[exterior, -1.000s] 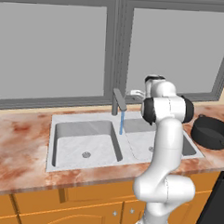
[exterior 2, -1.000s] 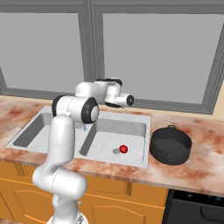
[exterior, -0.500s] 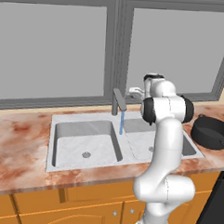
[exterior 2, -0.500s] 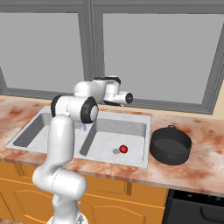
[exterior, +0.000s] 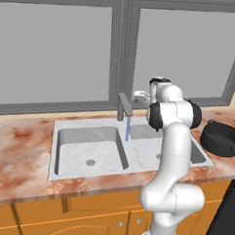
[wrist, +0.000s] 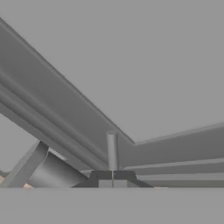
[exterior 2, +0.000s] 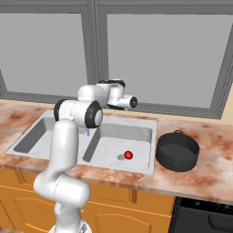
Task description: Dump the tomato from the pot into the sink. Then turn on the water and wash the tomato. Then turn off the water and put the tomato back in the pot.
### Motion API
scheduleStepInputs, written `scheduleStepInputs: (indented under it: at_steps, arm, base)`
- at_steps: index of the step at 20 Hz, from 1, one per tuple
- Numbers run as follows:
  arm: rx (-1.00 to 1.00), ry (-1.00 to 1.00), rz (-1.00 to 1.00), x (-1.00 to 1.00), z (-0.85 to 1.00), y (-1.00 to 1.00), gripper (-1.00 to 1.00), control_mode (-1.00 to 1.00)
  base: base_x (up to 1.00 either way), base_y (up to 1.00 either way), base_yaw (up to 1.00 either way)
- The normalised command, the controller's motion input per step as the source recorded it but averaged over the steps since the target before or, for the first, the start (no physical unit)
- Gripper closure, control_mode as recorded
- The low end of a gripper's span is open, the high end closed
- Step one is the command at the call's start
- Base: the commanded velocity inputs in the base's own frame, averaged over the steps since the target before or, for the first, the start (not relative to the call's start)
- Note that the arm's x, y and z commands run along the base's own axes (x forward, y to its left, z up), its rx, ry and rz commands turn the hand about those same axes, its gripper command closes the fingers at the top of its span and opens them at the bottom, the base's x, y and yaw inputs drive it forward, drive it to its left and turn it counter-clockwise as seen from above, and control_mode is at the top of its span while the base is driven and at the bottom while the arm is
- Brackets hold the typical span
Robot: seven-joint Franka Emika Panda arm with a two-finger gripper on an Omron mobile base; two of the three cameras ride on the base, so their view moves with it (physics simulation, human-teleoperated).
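Right base view: the tomato (exterior 2: 129,155) lies in the right basin of the sink (exterior 2: 107,125), beside the drain, with the pot (exterior 2: 177,150) on the table (exterior 2: 214,175) just right of it. Water runs from the faucet (exterior: 125,105) as it did a second ago, and the arm has barely shifted, so washing seems underway. The claw (wrist: 112,176), pinched shut and empty, sits at the faucet's lever (wrist: 112,151); the window frame (exterior 2: 91,54) close behind leaves little room.

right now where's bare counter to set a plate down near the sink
The widest bare stretch of counter lies left of the sink, between its rim and the window wall. The left basin holds nothing. It is crowded on the right: the pot sits close beside the sink, the tomato lies in the right basin, and water runs from the faucet.
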Motion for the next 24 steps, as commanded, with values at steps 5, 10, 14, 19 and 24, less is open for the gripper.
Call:
scheduleStepInputs:
  at_steps: [5, 10, 14, 19, 24]
  arm:
    - [0.01, 0.02, 0.00, 0.12, -0.25, -0.01, 1.00, -1.00]
    - [0.03, 0.01, 0.00, 0.16, -0.15, -0.04, 1.00, -1.00]
    - [0.06, 0.00, 0.00, 0.34, 0.00, 0.00, 1.00, -1.00]
    - [0.04, 0.02, 0.00, 0.32, 0.00, 0.16, 1.00, -1.00]
    - [0.02, 0.01, 0.00, 0.24, 0.00, 0.34, 1.00, -1.00]
  base:
    - [0.00, 0.00, 0.00]
    - [0.00, 0.00, 0.00]
    - [0.00, 0.00, 0.00]
    - [0.00, 0.00, 0.00]
    - [0.00, 0.00, 0.00]
